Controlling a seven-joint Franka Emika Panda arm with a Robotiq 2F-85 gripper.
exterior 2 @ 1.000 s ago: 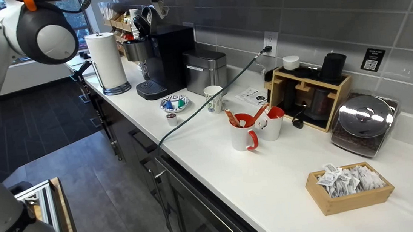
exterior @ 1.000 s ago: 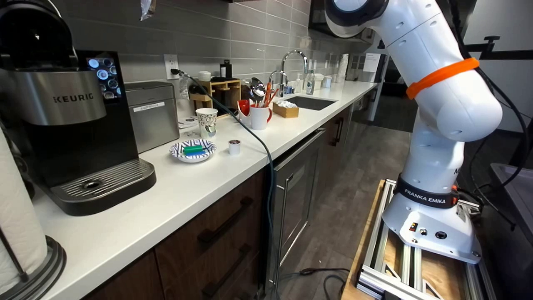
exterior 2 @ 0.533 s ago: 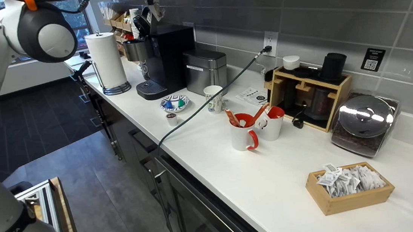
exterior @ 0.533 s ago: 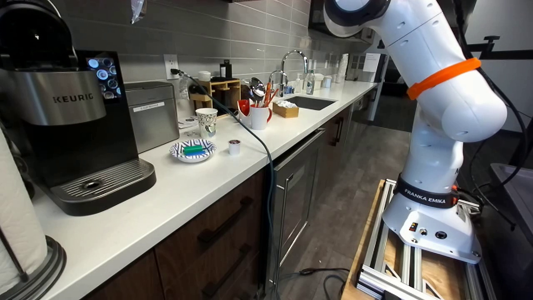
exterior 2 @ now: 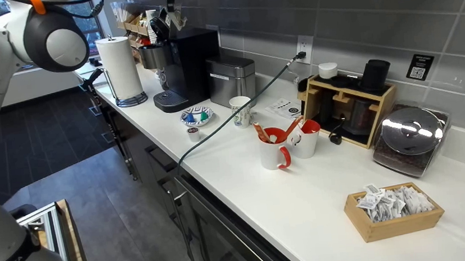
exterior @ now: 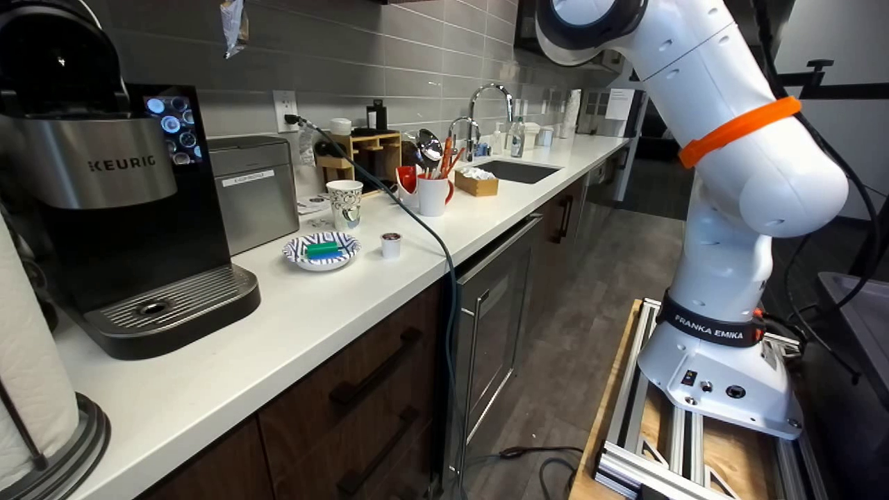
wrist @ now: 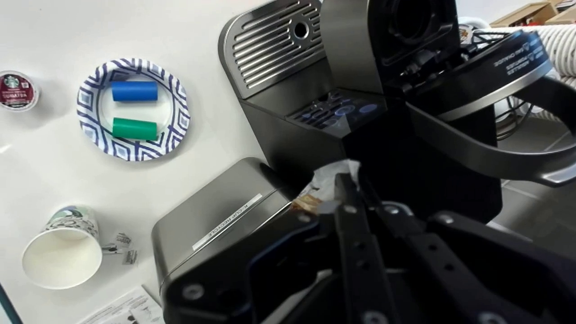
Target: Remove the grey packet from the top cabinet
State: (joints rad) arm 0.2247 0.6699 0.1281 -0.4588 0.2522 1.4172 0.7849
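The grey packet (wrist: 326, 180), silvery with a brown-orange patch, is pinched between the fingertips of my gripper (wrist: 358, 185) in the wrist view. The packet hangs down in both exterior views (exterior: 235, 28) (exterior 2: 178, 19), in the air above the coffee maker. My gripper (exterior 2: 171, 9) shows dark above the packet in an exterior view; its fingers are close together, shut on the packet. The top cabinet (exterior: 403, 1) shows only as a thin dark edge at the top of an exterior view; its inside is out of view.
Below the packet stand the black coffee maker (exterior 2: 198, 61) with its lid up and a steel box (exterior 2: 232, 79). A patterned bowl (exterior: 321, 260), paper cup (exterior: 345, 205), small pod (exterior: 391, 245) and mugs (exterior 2: 274, 154) stand on the white counter (exterior 2: 237, 181). A cable (exterior 2: 235, 113) crosses it.
The packet and gripper have moved a little lower. The packet has swung and turned slightly. The arm has shifted slightly; the counter things are unchanged.
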